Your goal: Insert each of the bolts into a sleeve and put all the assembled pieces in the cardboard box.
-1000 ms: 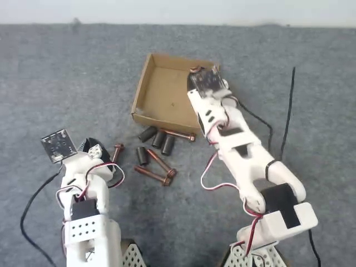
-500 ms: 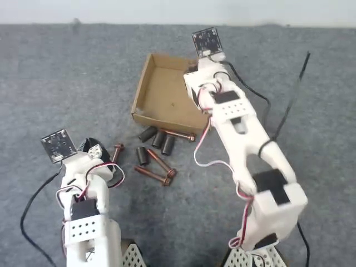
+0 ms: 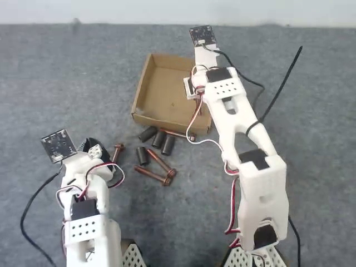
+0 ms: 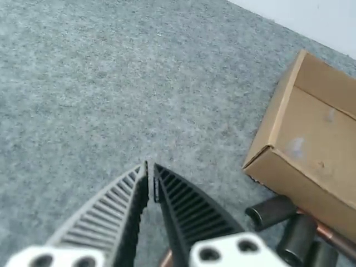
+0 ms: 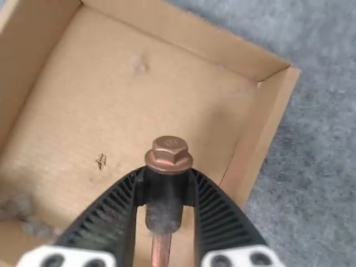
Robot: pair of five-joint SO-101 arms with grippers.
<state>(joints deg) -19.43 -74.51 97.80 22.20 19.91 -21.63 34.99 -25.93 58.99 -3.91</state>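
Observation:
My right gripper (image 5: pixel 167 177) is shut on an assembled piece: a copper bolt (image 5: pixel 168 154) standing head-up in a black sleeve (image 5: pixel 163 203). It hangs over the floor of the cardboard box (image 5: pixel 83 111), near a corner. From above, the right arm (image 3: pixel 228 105) stretches across the right side of the box (image 3: pixel 167 92). Loose black sleeves (image 3: pixel 158 139) and copper bolts (image 3: pixel 160 161) lie on the carpet in front of the box. My left gripper (image 4: pixel 150 169) is shut and holds nothing; it hovers over the carpet beside one short bolt (image 3: pixel 117 150).
Grey carpet covers the whole table. A black cable (image 3: pixel 281 89) trails right of the right arm. A pale wall strip (image 3: pixel 178 11) runs along the far edge. Three sleeves (image 4: pixel 273 210) lie just in front of the box wall (image 4: pixel 295 172).
The right arm has come down lower over the box and its wrist has turned, still shut on the bolt and sleeve. The left arm and the loose parts have not moved.

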